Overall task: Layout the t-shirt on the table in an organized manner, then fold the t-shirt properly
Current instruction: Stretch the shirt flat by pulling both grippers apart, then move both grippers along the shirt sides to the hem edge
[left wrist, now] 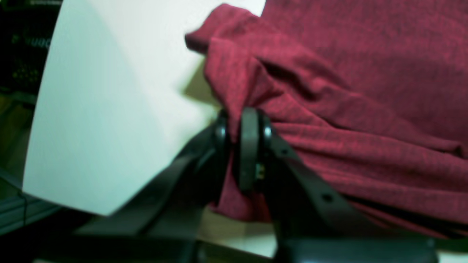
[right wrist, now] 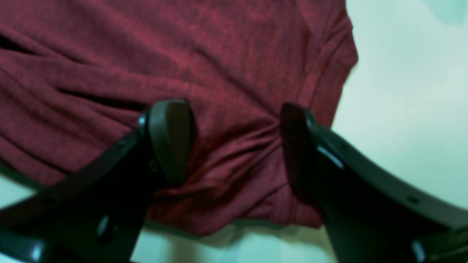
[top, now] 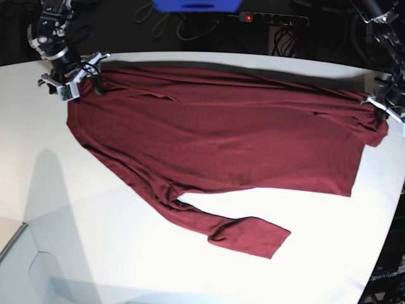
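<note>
Left pincer (left wrist: 243, 146): at the counter's far corner, on the base view's right; clamped tight on a bunched fold of the t-shirt (top: 221, 133).
Right pincer (right wrist: 234, 142): raised at the opposite far corner; fingers (right wrist: 170, 138) spread wide, straddling gathered cloth, not gripping.
T-shirt: dark maroon knit, stretched across the white counter (top: 95, 253) between both pincers; body mostly flat, creased along the far edge; one long sleeve trailing toward the near side.
</note>
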Robot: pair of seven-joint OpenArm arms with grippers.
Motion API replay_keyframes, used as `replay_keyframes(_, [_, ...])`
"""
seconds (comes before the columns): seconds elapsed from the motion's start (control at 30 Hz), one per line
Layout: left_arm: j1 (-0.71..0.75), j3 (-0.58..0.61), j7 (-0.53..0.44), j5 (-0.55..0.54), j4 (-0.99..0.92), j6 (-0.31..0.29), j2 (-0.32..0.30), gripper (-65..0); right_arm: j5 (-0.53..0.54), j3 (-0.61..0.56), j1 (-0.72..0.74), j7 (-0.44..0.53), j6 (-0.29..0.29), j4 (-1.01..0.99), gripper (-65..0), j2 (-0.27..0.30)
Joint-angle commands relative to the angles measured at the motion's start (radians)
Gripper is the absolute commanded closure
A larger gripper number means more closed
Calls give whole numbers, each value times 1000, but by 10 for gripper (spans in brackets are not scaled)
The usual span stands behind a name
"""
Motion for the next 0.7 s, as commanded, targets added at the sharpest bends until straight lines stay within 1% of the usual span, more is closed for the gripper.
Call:
replay_keyframes(0.0, [-7,-10,-24,-1,15,11,-26,-2,-12,7,-2,-4,-4,14,-389,9])
replay_keyframes(0.13, [-7,-9,-23,-1,13,11,-24,-4,-12,6,0,-4,-4,32,-389,9])
replay_keyframes(0.2, [-7,-2,-23,2,13,11,-13,-5,-10,4,-2,-4,-4,52,-389,9])
replay_keyframes(0.33, [-7,-2,-21,7,13,11,-4,-12,-10,6,-4,-4,-4,96,-389,-3])
replay_keyframes(0.4, [-7,-4,-21,-1,15,11,-4,-64,-10,7,0,-4,-4,122,-389,-8])
replay_keyframes(0.47, [-7,-7,-21,-1,15,11,-3,-151,-10,7,0,-4,-4,149,-390,-9])
replay_keyframes(0.5, [-7,-7,-21,-1,15,11,-3,-204,-10,7,0,-4,-4,156,-391,-17])
replay_keyframes(0.6, [-7,-9,-21,-1,24,11,17,-323,-10,6,3,-4,-4,170,-391,-20])
replay_keyframes(0.63, [-7,-9,-21,-1,29,11,22,-353,-10,6,12,-4,-4,178,-391,-20])
replay_keyframes(0.67, [-7,-9,-21,-1,33,11,22,-368,-10,6,23,-4,-4,182,-391,-21])
